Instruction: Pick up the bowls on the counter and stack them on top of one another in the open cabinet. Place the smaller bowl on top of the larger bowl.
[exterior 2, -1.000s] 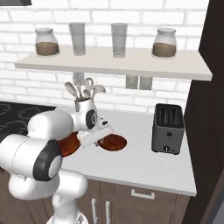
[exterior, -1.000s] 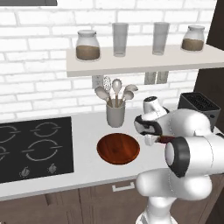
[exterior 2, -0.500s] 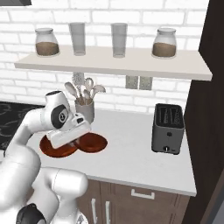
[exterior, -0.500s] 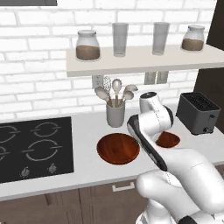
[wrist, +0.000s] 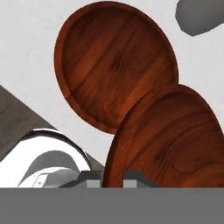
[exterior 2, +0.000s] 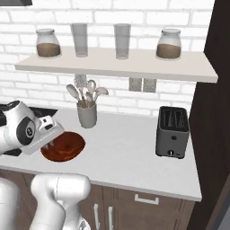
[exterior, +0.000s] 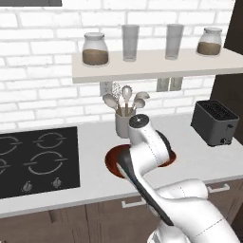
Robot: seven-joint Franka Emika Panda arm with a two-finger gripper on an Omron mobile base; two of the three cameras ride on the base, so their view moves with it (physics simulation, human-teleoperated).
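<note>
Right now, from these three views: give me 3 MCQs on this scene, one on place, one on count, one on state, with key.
1. Where does the larger bowl sit?
A. on the shelf
B. on the counter
C. on the cooktop

2. How many clear glasses stand on the open cabinet?
A. one
B. two
C. four

3. The toaster's slots are:
A. empty
B. holding bread
C. covered by a lid

Key:
1 B: the larger bowl lies on the counter by the utensil cup.
2 B: two glasses stand between the jars on the open cabinet.
3 A: the toaster shows two bare slots.
</note>
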